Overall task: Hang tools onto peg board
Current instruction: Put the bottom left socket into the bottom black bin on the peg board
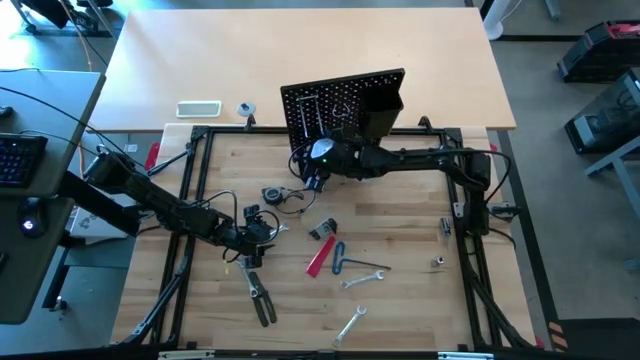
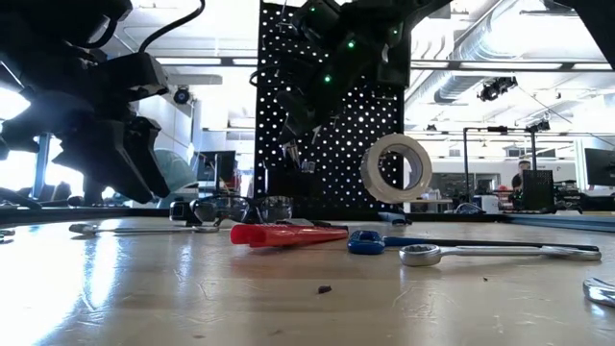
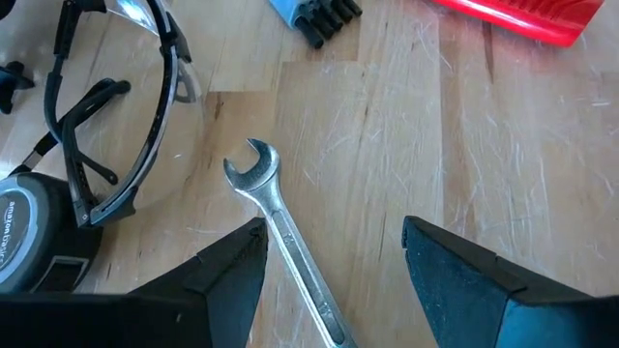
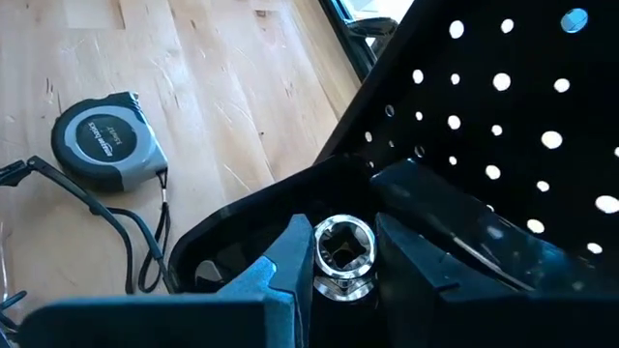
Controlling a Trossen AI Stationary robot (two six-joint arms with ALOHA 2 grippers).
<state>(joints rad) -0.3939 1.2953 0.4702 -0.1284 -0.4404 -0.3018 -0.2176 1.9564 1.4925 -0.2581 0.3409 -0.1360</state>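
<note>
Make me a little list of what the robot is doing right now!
left end effector: open, over a wrench on the table
right end effector: shut on a socket, at the peg board
near the wrench: glasses, tape measure
table: red cutter, pliers, more wrenches
in front of the board: tape roll

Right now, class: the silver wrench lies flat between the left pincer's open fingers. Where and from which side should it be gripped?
Grip the wrench on its straight shank, just below the open-end head, coming down from above. It lies flat on the table, and the left pincer already straddles the narrow shank, so closing across its width should probably hold.
</note>
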